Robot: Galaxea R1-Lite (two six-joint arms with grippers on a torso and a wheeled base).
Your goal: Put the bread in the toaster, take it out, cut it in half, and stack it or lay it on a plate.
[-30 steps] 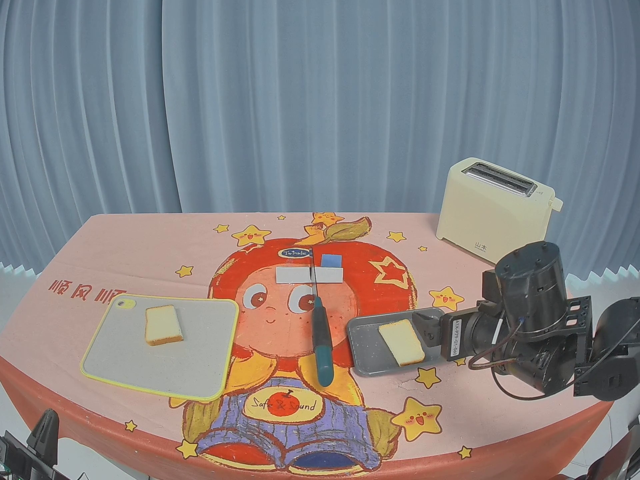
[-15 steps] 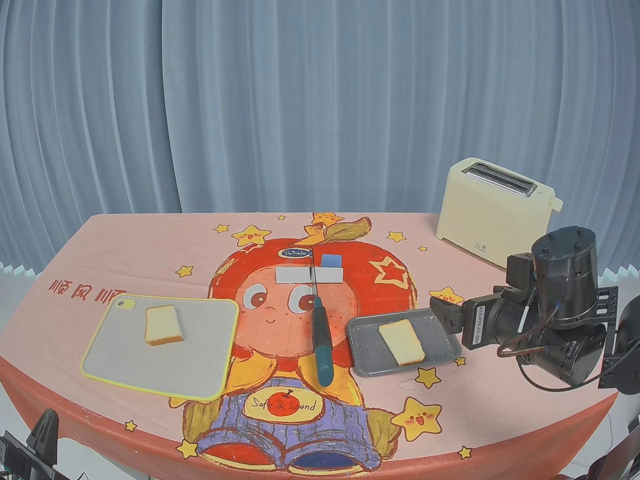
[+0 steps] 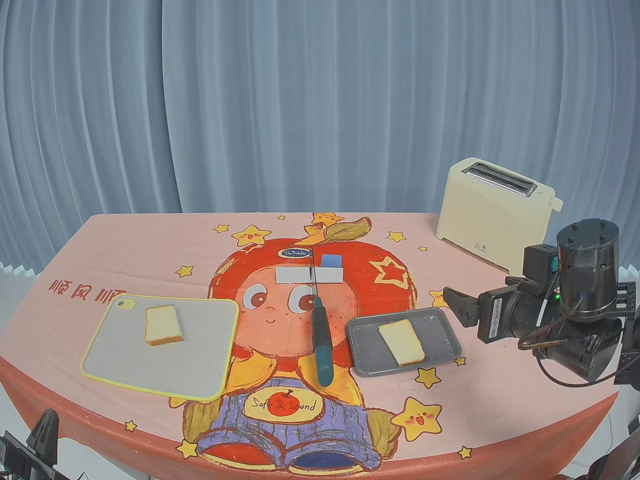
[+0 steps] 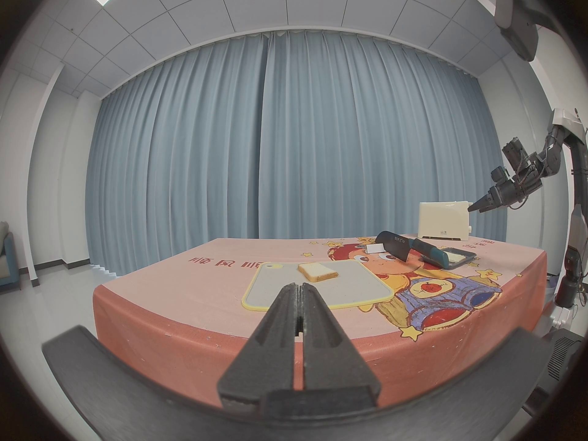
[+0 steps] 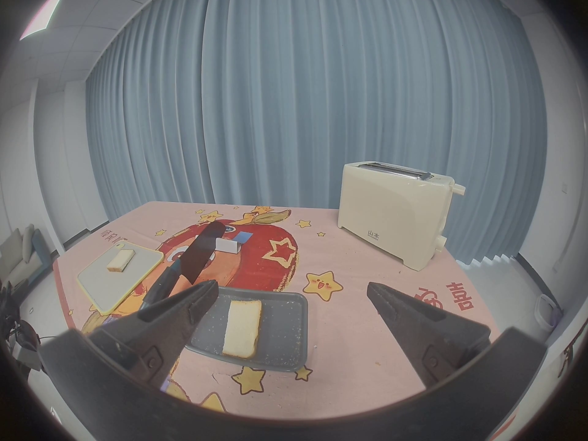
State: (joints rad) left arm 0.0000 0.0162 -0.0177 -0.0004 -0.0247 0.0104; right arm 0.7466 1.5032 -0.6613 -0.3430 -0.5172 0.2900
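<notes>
One piece of bread (image 3: 401,342) lies flat in the grey tray (image 3: 437,331) right of the table's centre. A second piece (image 3: 163,325) rests on the yellow-rimmed cutting board (image 3: 173,361) at the left. The cream toaster (image 3: 493,211) stands at the back right with empty slots. My right gripper (image 3: 460,303) hangs open just right of the tray, holding nothing; in the right wrist view its gripper (image 5: 291,289) stands above the tray (image 5: 282,326) and bread (image 5: 242,327). My left gripper (image 4: 300,295) is shut and empty, low in front of the table's left end.
A knife (image 3: 322,341) with a teal handle lies between board and tray, its blade pointing to the back. White and blue blocks (image 3: 310,273) sit at its blade. Bare tablecloth lies in front of the tray and toaster.
My right gripper has drawn back to the right and risen, from over the tray to beside it. The bread stays lying in the tray. Nothing else has moved.
</notes>
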